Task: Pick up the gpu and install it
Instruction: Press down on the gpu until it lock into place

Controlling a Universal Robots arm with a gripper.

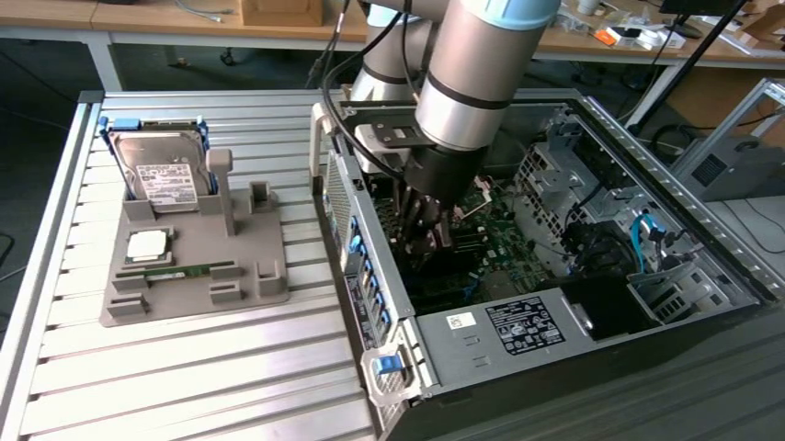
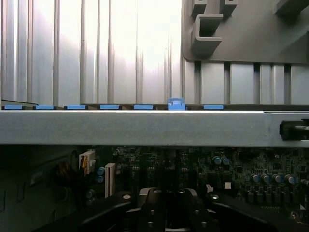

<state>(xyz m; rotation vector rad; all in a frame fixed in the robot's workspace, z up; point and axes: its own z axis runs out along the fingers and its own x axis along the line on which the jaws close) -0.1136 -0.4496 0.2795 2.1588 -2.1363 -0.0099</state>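
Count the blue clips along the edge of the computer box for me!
7 in the wrist view, in a row along the case edge; the sixth clip stands taller. More may be hidden beyond the picture.

You see a ribbed, bright metal table [image 1: 184, 367], a matt grey plastic holder [image 1: 184, 285], the computer case [image 1: 491, 358] in dull sheet metal with glossy blue plastic clips [image 2: 176, 104], and a matt black gripper [image 1: 424, 243].

Ribbed silver surface [image 1: 184, 367]; grey holder [image 1: 197, 276]; silver hard drive [image 1: 164, 170], white label, blue frame; green motherboard [image 1: 491, 243]; black tool [image 1: 424, 234].
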